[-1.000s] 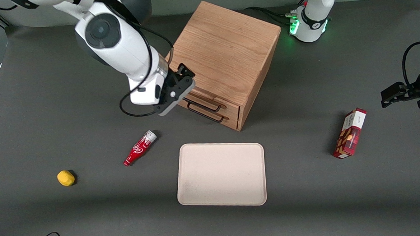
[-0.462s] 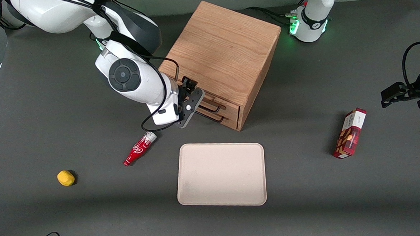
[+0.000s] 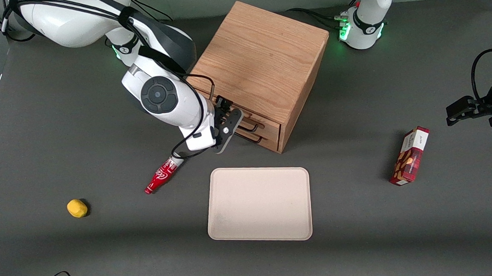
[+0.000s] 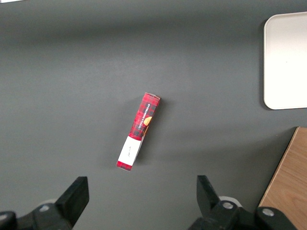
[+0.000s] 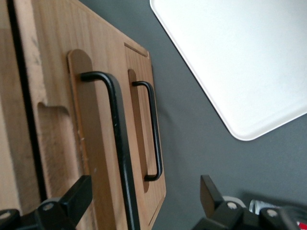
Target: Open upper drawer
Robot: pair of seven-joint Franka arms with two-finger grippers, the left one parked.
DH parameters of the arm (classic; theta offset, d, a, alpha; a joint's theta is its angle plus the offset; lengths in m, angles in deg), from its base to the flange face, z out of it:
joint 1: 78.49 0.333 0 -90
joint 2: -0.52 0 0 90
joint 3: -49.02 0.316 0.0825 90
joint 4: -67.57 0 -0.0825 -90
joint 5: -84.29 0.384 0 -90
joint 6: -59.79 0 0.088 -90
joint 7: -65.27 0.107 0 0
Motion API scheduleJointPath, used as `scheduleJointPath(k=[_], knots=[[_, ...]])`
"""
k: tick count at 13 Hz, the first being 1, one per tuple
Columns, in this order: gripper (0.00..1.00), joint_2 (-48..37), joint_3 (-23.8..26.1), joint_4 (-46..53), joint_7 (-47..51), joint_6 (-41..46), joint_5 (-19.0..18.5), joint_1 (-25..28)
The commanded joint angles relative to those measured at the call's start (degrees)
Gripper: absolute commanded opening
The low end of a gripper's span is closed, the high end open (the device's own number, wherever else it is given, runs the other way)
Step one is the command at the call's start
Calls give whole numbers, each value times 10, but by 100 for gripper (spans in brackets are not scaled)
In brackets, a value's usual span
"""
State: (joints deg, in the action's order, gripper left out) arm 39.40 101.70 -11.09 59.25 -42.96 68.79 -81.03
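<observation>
The gripper (image 3: pixel 233 124) is positioned directly in front of the cabinet (image 3: pixel 263 65), higher than the drawer fronts, and its fingers (image 5: pixel 79 196) are spread wide with nothing between them. The upper drawer (image 5: pixel 53 139) is fully closed, its front flush with the cabinet face. In the right wrist view its handle (image 5: pixel 117 143) — a thin black wire bar — runs lengthwise into the gap between the two fingers, so the bar appears roughly centred in the open jaw but not yet contacted. The wide opening is judged to give clearance on both sides of the bar during the approach. The lower drawer (image 5: pixel 144 158) carries an identical handle (image 5: pixel 154 129) just beside the target, also inside the finger gap; the two bars sit close together, so a small vertical offset could place the wrong bar in the grip. A beige tray (image 3: pixel 258 203) lies on the table near the gripper, nearer to the front camera, inside the area the drawer is likely to extend toward. A red bottle (image 3: pixel 163 174) lies just below the wrist housing, also nearer to the camera. The step in hand is judged to be final alignment — advance, close on the upper bar, then pull straight out from the cabinet face.
</observation>
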Motion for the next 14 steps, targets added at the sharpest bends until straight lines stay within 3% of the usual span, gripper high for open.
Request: scheduleJointPath(k=[1,4,7,14], knots=[[100,19,4,4,-7,-10,-44,8],[100,24,-1,3,-7,-27,-50,8],[100,29,-5,3,-12,-29,-88,8],[100,-6,-91,5,-61,-94,-88,18]])
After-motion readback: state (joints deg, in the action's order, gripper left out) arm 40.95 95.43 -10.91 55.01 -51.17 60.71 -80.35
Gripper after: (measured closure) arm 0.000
